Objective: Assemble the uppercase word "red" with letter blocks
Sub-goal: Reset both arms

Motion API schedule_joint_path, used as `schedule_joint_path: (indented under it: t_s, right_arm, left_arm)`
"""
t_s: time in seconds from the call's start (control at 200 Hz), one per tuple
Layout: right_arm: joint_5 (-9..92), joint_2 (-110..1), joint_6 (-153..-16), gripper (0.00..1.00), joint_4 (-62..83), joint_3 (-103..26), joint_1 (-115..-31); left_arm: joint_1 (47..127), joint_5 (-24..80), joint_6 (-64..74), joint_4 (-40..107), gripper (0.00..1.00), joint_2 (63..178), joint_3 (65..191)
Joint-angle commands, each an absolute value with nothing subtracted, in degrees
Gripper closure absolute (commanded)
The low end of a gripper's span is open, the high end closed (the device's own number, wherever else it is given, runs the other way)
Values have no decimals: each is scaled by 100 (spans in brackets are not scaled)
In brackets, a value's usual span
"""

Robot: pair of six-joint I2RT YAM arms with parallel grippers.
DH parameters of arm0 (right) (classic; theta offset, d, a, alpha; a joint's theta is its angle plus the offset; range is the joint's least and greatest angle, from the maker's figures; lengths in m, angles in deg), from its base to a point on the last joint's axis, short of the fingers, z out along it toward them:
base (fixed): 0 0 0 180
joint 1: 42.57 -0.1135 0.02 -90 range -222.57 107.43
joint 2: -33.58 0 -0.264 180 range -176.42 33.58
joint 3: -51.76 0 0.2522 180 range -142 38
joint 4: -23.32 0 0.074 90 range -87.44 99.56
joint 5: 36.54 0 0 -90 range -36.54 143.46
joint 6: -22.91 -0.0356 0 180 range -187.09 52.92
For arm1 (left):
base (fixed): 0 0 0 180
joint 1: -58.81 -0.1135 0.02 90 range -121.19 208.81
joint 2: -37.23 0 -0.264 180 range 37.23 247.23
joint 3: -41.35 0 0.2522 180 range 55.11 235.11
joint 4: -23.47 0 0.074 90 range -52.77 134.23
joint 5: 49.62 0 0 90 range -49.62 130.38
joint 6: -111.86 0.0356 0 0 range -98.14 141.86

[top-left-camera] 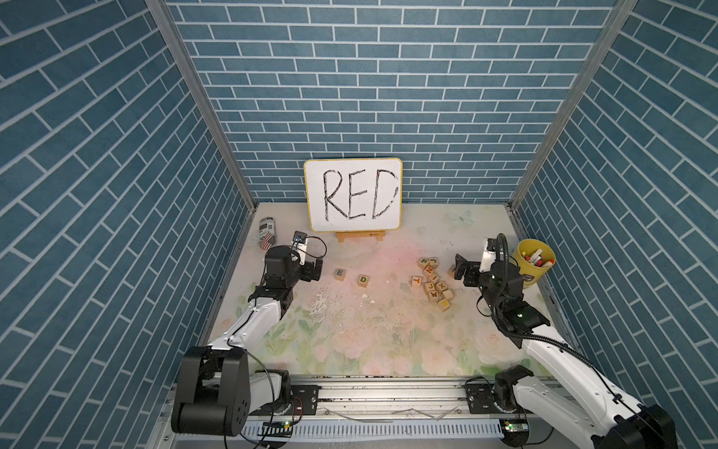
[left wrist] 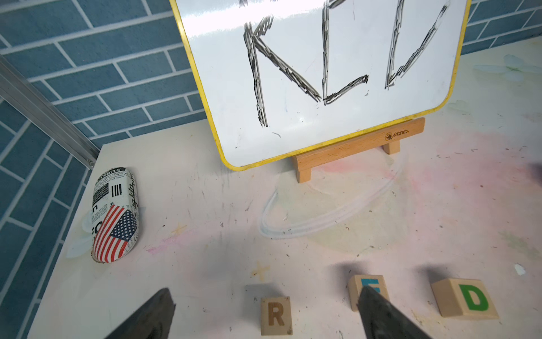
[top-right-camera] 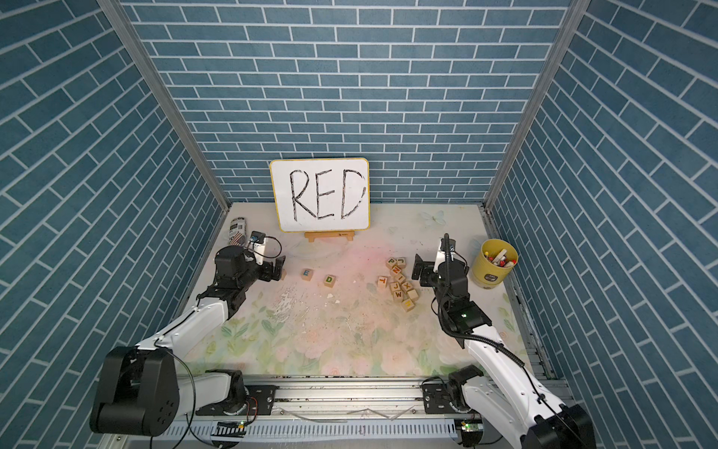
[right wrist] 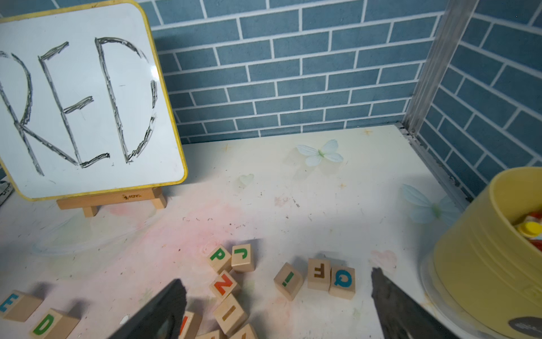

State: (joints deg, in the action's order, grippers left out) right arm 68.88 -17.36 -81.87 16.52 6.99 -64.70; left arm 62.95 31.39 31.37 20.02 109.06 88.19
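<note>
Three letter blocks lie in a row on the table ahead of the whiteboard. In the left wrist view they are R (left wrist: 275, 315), E (left wrist: 359, 286) and D (left wrist: 466, 298), with gaps between them. Both top views show E (top-left-camera: 340, 273) (top-right-camera: 307, 274) and D (top-left-camera: 363, 280) (top-right-camera: 330, 280); R is mostly hidden behind my left gripper (top-left-camera: 314, 271). That gripper (left wrist: 265, 290) is open, well above the table, with R lying free below its fingers. My right gripper (top-left-camera: 459, 268) (right wrist: 277, 276) is open and empty beside the pile of other blocks.
A loose pile of lettered cubes (top-left-camera: 433, 282) lies right of centre, with further cubes (right wrist: 318, 277) near my right gripper. A yellow cup of markers (top-left-camera: 534, 264) stands at the right edge. The RED whiteboard (top-left-camera: 353, 194) stands at the back. A printed pouch (top-left-camera: 267, 233) lies back left.
</note>
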Motion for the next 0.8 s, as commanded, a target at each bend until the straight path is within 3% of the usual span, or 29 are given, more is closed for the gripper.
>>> schedule_joint_path:
  t_s: [0.0,0.3,0.795]
  right_arm:
    - [7003,-1913,-8309,1,1840,724,-6385]
    - [7118,-2038,-8283,1,2224,1049,-6192]
    - [7517,-2697,-7842,1,2821,1303,-5745]
  left_arm:
    - [6303,3310,3170,1120,1,11194,8547]
    - [6091,3158,3116,-615,1,11971,7823]
    - [5741,2713,2820,-1475,1,12491,7620]
